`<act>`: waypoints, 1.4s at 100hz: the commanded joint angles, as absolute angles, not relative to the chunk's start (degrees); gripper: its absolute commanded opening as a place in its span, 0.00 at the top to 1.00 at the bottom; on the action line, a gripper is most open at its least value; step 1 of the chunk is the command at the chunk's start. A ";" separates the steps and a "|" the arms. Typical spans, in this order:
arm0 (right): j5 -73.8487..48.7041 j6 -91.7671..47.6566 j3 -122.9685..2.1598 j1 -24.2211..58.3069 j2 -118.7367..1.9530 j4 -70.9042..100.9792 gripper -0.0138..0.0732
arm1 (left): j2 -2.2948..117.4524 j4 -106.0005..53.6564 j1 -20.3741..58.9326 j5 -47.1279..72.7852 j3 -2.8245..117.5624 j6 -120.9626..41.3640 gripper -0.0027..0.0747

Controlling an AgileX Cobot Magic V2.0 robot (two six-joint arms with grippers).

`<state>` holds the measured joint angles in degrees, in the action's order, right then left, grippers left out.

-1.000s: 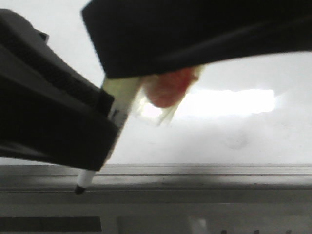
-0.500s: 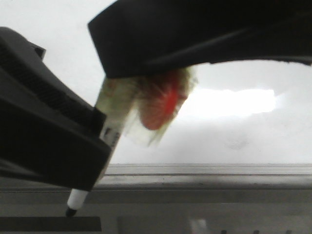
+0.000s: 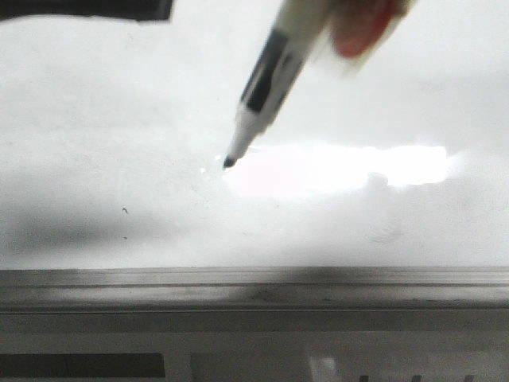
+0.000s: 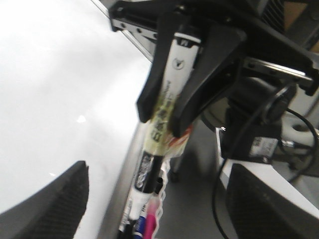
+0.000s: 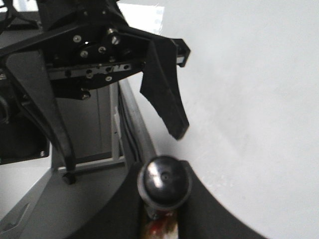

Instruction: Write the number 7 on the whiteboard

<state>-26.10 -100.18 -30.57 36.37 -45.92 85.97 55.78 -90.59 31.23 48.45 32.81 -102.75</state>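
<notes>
Front view: a white marker pen with a black label (image 3: 266,76) tilts down over the glossy white whiteboard (image 3: 95,159), tip in the air, clear of the surface.

Left wrist view: the right gripper (image 4: 162,119) pinches that marker, and the left gripper (image 4: 159,206) has its jaws spread wide.

Right wrist view: the marker's black end cap (image 5: 164,180) sits between the jaws, with the board beside it.

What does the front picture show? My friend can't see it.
A marker slants down from the top, its black tip in the air, clear of the whiteboard. No number 7 is drawn yet. A grey frame strip runs along the board's near edge.
</notes>
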 commanded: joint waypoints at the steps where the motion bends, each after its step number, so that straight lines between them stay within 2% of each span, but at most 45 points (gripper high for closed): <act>1: -23.37 -100.12 -31.84 36.34 -42.18 86.44 0.90 | 50.34 -94.40 29.34 45.98 34.54 -99.99 0.35; 26: -13.94 -100.12 -29.73 36.34 -36.11 80.09 0.89 | 36.22 -91.13 23.95 29.47 31.14 -90.68 0.60; 39: -10.88 -100.12 -29.33 36.34 -36.25 76.91 0.89 | 30.63 -91.25 23.79 23.44 27.32 -88.11 0.79; 51: -11.70 -100.12 -30.10 36.34 -36.31 76.91 0.89 | 28.18 -91.25 23.79 22.50 24.81 -86.39 1.00; 85: -18.09 -100.12 -30.34 36.34 -36.31 78.45 0.89 | 27.32 -91.90 23.79 8.05 23.48 -83.45 0.99; 140: -15.64 -100.12 -31.41 36.34 -36.31 78.45 0.89 | 27.42 -92.15 23.79 17.63 20.45 -83.45 0.99</act>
